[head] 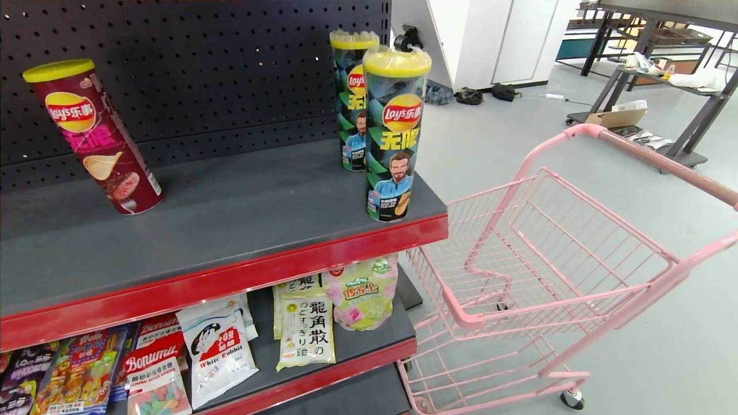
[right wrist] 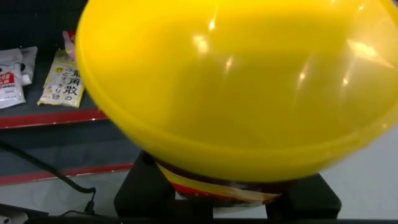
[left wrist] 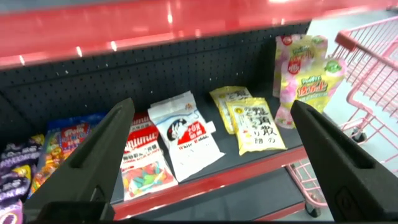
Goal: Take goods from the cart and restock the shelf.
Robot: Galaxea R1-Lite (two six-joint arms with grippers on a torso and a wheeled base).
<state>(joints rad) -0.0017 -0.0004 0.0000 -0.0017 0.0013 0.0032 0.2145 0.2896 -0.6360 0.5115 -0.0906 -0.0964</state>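
Gripping a chip can [right wrist: 236,81] low on its body in my right gripper [right wrist: 227,199], I see mostly its yellow lid, so any approach to the upper shelf [head: 230,219] is half blind. The can is off the shelf, near the lower tier. Raised carelessly, it could clip the red shelf edge [head: 242,276] or topple the green can [head: 395,138] at the corner. My left gripper [left wrist: 211,106] hangs spread wide, empty, facing the snack bags [left wrist: 186,134].

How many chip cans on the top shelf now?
3: red can at left; two green cans at right end, one at the front edge, one behind it. Shelf's left end is cut off.
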